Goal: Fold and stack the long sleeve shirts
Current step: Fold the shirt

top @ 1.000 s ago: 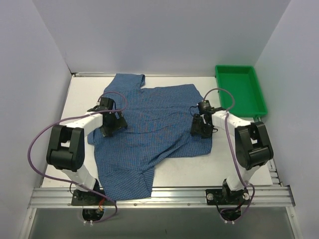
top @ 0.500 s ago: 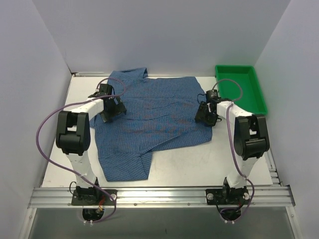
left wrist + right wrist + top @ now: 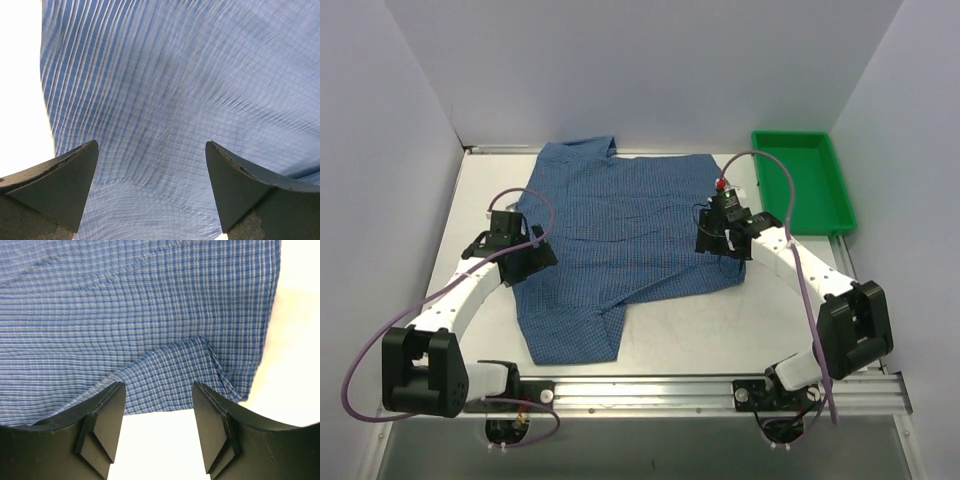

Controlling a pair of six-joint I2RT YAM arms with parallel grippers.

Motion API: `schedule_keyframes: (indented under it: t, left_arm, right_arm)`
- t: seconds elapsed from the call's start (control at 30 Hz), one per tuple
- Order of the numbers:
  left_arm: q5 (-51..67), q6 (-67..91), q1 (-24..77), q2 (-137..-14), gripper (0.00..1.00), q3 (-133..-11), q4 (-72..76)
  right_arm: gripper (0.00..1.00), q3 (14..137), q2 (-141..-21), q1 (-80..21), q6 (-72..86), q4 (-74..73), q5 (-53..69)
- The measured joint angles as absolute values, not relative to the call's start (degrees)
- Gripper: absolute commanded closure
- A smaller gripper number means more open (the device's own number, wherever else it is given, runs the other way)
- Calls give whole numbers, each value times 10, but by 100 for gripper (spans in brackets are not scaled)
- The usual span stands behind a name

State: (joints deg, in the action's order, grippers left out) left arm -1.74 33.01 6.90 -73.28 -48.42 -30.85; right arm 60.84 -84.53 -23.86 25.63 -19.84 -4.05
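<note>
The left tool (image 3: 517,248) hovers released, jaws wide, above the left side of the long sleeve shirt (image 3: 620,225), which lies spread on the bench (image 3: 720,330). The right tool (image 3: 717,238) hangs part-spread and empty by the right hem. Each should probably pinch a single edge layer low, then fold inward evenly.

Bright even light, left wrist view motion-blurred

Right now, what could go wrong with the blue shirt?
The right gripper, open, hovers by a flipped-over corner of the shirt; it might pinch two layers and fold crookedly. The left gripper, also open, faces flat cloth, so it may grab a bunch, not an edge.
</note>
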Motion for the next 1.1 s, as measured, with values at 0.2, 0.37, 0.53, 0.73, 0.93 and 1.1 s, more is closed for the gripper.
schedule_keyframes:
  t: [0.2, 0.37, 0.53, 0.73, 0.93, 1.1]
  left_arm:
    - [-19, 335, 69, -668, 3, -387, -350]
    - [-34, 357, 68, -634, 2, -370, -359]
    - [-43, 373, 67, -630, 3, -364, -362]
    - [-44, 377, 67, -630, 3, -364, -362]
    - [-43, 380, 67, -633, 2, -364, -362]
    - [-40, 382, 67, -633, 3, -364, -362]
  right_arm:
    - [42, 608, -874, -262, 278, -228, -88]
    - [41, 639, -939, -286, 297, -249, -117]
    - [41, 668, -987, -297, 319, -253, -129]
    - [41, 700, -1032, -298, 338, -256, -134]
    - [41, 714, -1065, -306, 349, -271, -144]
    - [43, 722, -1085, -315, 353, -287, -157]
